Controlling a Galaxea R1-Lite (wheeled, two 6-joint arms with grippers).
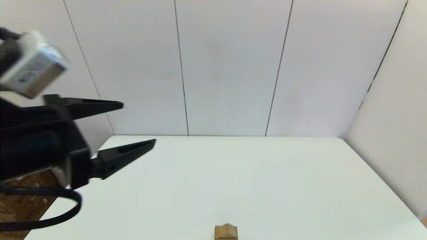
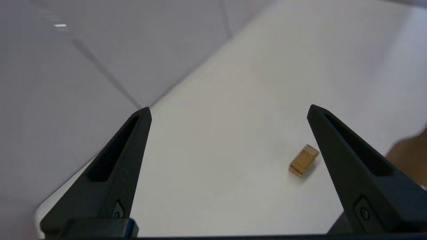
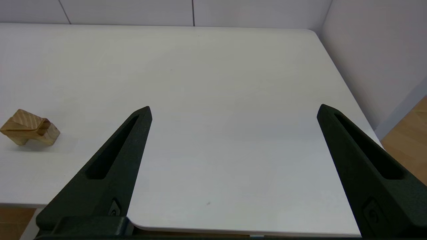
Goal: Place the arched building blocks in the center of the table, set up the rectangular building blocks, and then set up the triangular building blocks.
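Observation:
A small stack of light wooden blocks stands near the front edge of the white table [image 1: 253, 180]. The triangular block [image 1: 226, 229] is on top, roof-like, also seen as the triangular block [image 3: 20, 120] in the right wrist view. Under it is a box-shaped piece [image 3: 46, 131]; I cannot tell the rectangular and arched blocks apart there. From above the stack [image 2: 303, 160] looks like one tan oblong. My left gripper [image 1: 139, 123] hangs open and empty, high over the table's left side. My right gripper [image 3: 235, 107] is open and empty above the near right part of the table, right of the stack.
White wall panels close the table at the back and right. Something brown [image 1: 23, 200] shows past the left edge, and floor [image 3: 412, 140] past the right edge. A blurred brown shape [image 2: 408, 160] sits beside the left gripper's finger.

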